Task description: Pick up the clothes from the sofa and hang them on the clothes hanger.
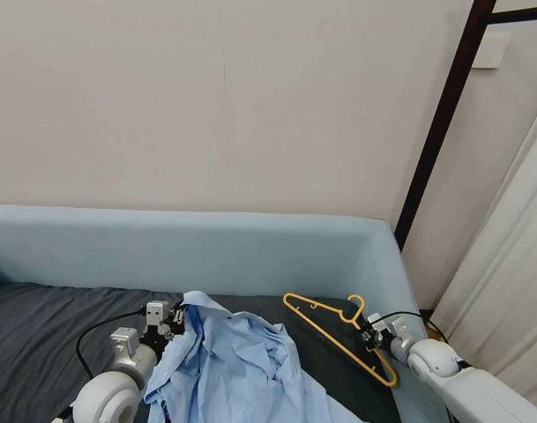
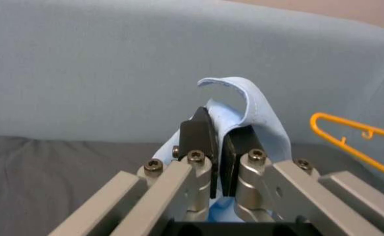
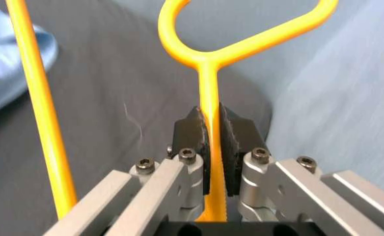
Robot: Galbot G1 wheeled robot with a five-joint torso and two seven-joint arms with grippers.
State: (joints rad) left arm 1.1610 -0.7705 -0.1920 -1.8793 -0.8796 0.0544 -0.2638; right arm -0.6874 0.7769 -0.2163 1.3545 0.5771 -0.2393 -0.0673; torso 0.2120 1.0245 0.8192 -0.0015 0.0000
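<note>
A light blue shirt [image 1: 237, 370] lies crumpled on the sofa's dark grey seat [image 1: 39, 326], its collar end lifted. My left gripper [image 1: 174, 322] is shut on that raised collar edge [image 2: 244, 105], and its black pads [image 2: 199, 135] pinch the blue cloth [image 2: 228, 120] between them. To the right, my right gripper [image 1: 370, 335] is shut on one shoulder of an orange clothes hanger [image 1: 339, 330]. The hanger's shoulder [image 3: 210, 98] runs between the pads [image 3: 192, 132], its hook [image 3: 244, 29] curves beyond them, and its bottom bar passes alongside.
The sofa's pale blue backrest [image 1: 206, 247] runs behind both grippers, and its side arm [image 1: 387, 273] rises on the right. A dark wooden post [image 1: 440, 115] stands against the wall at the right, with a white curtain [image 1: 515, 291] beside it.
</note>
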